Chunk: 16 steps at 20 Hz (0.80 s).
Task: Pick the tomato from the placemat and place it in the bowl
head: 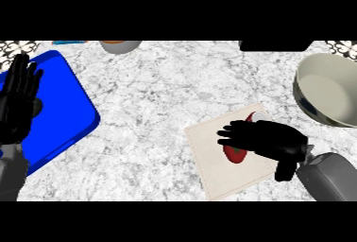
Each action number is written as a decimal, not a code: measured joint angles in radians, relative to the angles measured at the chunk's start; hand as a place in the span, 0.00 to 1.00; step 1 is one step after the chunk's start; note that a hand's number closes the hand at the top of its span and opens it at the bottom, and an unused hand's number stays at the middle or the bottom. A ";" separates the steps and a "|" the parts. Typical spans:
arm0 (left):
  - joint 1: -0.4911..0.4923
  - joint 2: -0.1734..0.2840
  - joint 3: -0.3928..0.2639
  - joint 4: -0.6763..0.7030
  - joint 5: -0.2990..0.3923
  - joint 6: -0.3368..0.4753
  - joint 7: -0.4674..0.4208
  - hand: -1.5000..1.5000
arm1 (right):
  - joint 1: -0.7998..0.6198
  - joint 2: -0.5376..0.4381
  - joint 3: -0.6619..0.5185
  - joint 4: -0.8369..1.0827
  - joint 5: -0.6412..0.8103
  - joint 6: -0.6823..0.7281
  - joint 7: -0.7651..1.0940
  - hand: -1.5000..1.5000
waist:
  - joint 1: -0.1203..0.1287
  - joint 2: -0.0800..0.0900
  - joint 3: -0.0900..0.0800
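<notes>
**On the placemat: right hand over the tomato**

Under the right hand (268, 141), the tomato (235, 153) sits on the beige placemat (213, 142), approx. mid-mat. Hand's black fingers reach over the fruit; only some red shows, at the lower left below the fingertips & at the top above the hand. Looks like the hand is open over the tomato, tho any contact is hidden. Tomato seems down on the mat; can't confirm any lift.

Up & right of that hand: the bowl (327, 90), big, pale inside, cut off by the view's right edge, apart from the mat's far corner.

Left hand (17, 101) rests at the left edge, fingers straight & up, holding nothing. Beneath & beside it lies a blue tray (66, 104).

Counter (153, 94) is grey-white marble. Far from both hands, along the top edge: a grey cup (120, 46), partly cut off.
</notes>
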 measured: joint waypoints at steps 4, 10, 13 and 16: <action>-0.003 -0.005 0.023 0.001 -0.003 -0.024 0.001 0.50 | -0.011 0.022 0.001 0.053 0.050 -0.023 -0.023 0.00 | 0.000 0.000 0.000; -0.004 -0.029 0.036 0.001 -0.027 -0.035 0.007 0.50 | -0.013 0.090 0.010 0.123 0.130 -0.048 -0.033 0.00 | -0.001 0.000 0.000; -0.012 -0.034 0.049 0.008 -0.035 -0.045 0.009 0.50 | -0.006 0.116 0.005 0.137 0.158 -0.049 -0.035 0.00 | -0.002 0.000 0.000; -0.016 -0.048 0.050 0.011 -0.047 -0.047 0.010 0.50 | -0.030 0.151 -0.002 0.213 0.196 -0.071 -0.041 0.00 | -0.001 0.000 0.000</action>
